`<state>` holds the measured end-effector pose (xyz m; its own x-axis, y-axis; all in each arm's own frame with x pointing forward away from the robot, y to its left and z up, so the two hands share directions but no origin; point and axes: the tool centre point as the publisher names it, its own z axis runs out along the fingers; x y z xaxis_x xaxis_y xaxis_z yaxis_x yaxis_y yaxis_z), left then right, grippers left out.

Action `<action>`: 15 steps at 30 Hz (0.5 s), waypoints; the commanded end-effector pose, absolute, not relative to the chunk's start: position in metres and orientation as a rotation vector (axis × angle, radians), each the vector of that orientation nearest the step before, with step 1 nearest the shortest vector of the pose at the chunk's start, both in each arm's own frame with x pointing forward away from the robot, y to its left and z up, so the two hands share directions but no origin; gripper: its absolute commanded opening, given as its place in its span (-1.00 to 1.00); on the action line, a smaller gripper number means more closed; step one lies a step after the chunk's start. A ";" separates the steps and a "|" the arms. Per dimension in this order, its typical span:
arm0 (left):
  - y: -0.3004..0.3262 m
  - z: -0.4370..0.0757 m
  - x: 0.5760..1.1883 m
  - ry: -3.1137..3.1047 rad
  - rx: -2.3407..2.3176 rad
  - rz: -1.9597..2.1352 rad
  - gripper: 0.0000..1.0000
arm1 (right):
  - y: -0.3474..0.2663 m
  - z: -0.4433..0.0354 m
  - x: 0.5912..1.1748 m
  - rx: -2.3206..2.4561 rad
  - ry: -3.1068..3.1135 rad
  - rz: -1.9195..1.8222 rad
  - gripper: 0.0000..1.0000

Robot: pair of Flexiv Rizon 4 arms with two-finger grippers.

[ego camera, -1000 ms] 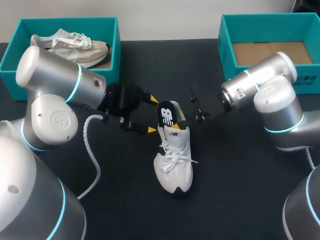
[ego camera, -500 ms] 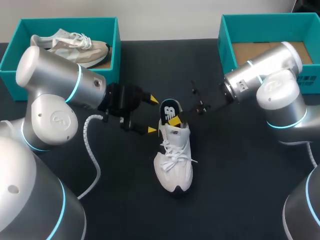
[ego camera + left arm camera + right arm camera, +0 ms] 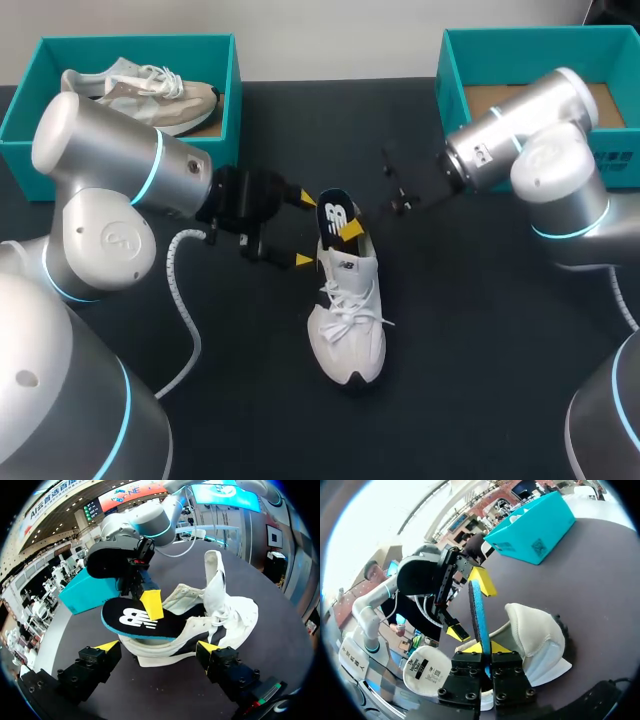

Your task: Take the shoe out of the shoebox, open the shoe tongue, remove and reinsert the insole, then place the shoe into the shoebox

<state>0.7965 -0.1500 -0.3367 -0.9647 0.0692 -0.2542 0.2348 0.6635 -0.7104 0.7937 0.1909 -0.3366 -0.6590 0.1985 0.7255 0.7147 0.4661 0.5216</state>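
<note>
A: Where's the white shoe (image 3: 345,320)?
B: Middle of the frame on the dark bench (image 3: 480,380), toe toward the lower edge, tongue (image 3: 215,577) standing up.
A: And the insole (image 3: 336,215)?
B: Sticking up out of the heel opening, pinched on its edge by the right hand (image 3: 349,230).
A: The left hand (image 3: 304,229)?
B: Fingers spread wide, just left of the heel.
A: Boxes?
B: The left shoebox (image 3: 22,115), teal, sits upper left with a beige shoe (image 3: 150,88) inside; the right shoebox (image 3: 452,90) is upper right.

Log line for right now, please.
right gripper: shut on insole | insole: partly in shoe | left gripper: open, beside shoe | shoe: on table
</note>
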 end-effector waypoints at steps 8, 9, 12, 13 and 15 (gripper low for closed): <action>-0.151 -0.337 0.796 2.675 0.247 -1.180 1.00 | 0.193 -0.331 0.794 -0.853 -2.018 -1.107 -1.00; -0.151 -0.337 0.796 2.675 0.247 -1.180 1.00 | 0.193 -0.333 0.793 -0.850 -2.015 -1.111 -1.00; -0.151 -0.337 0.796 2.675 0.247 -1.180 1.00 | 0.194 -0.336 0.790 -0.851 -2.021 -1.100 -1.00; -0.151 -0.337 0.796 2.675 0.247 -1.180 1.00 | 0.194 -0.337 0.789 -0.849 -2.023 -1.099 -0.89; -0.151 -0.337 0.796 2.675 0.247 -1.180 1.00 | 0.195 -0.338 0.785 -0.851 -2.021 -1.100 -0.83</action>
